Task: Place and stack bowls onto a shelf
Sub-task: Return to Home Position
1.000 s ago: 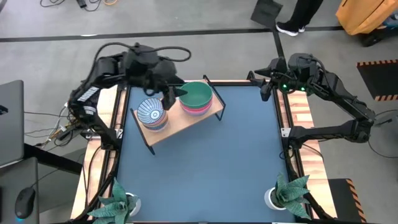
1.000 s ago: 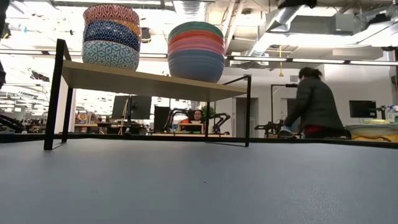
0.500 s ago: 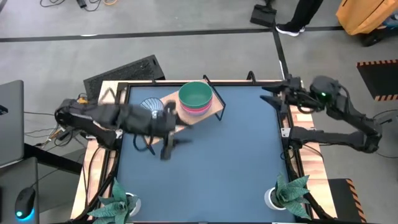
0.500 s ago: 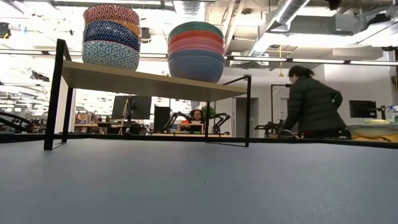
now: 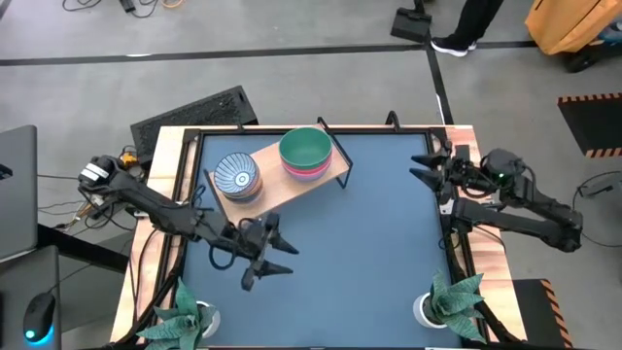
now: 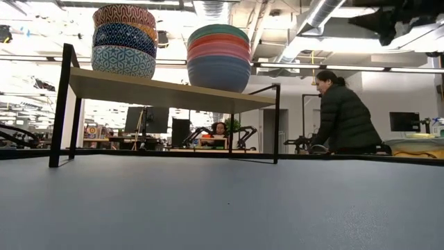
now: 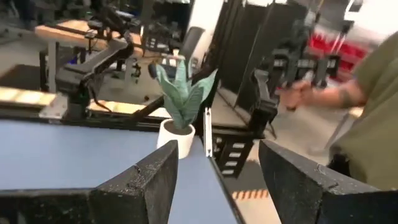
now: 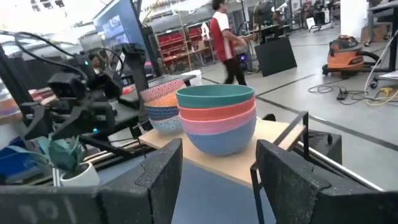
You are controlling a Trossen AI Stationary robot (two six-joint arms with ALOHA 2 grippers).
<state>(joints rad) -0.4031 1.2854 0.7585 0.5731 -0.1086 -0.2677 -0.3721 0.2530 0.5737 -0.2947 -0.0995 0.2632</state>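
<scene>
"Bowls (image 5: pixel 304 149) all up; what could undo that from here?"

"They sit in two stacks on the shelf (image 5: pixel 282 190), upper centre of the high view; the green-topped stack (image 6: pixel 218 57) is toward its right end, the striped stack (image 5: pixel 236 176) toward its left; nothing of mine touches them. The risk, as I judge it, is my left arm; my left gripper (image 5: pixel 272 253) hangs over the blue tabletop (image 5: pixel 360 253), lower left of centre, just below the shelf's front edge; a careless swing toward home could clip a black leg or the board, and stacks that tall would tip or slide off."

"And your fingers?"

"My left fingers (image 7: pixel 146 180) are spread wide and hold nothing; between them I see only a plant pot (image 7: pixel 176 138) at the table's corner, with a person (image 7: pixel 373 124) beyond it. My right gripper (image 5: pixel 420 166) waits at the table's edge, middle right of the high view; its fingers (image 8: pixel 163 168) are also wide apart and empty; the stacks show between them, but well apart from them."
</scene>
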